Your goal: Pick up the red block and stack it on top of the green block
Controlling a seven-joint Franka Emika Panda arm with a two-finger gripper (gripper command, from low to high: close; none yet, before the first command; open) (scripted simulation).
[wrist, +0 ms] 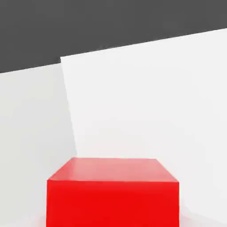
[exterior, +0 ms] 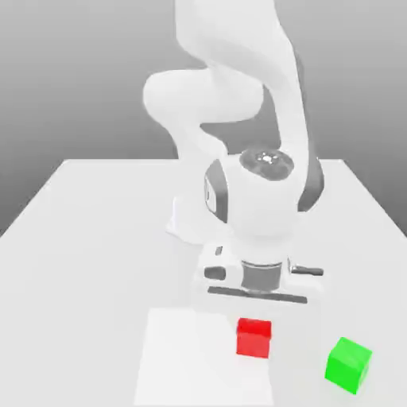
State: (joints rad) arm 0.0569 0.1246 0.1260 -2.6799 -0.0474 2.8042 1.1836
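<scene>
The red block (exterior: 254,336) shows toward the table's (exterior: 87,238) front part, the green block (exterior: 348,363) near its front corner, well apart. The pincer's spread I cannot tell. Best to centre squarely over green, faces parallel, before descending.

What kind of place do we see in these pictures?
Most likely a simulated tabletop test scene, not a real room: a plain white table against a blank grey backdrop, a white robot arm, and only a red block and a green block.
</scene>
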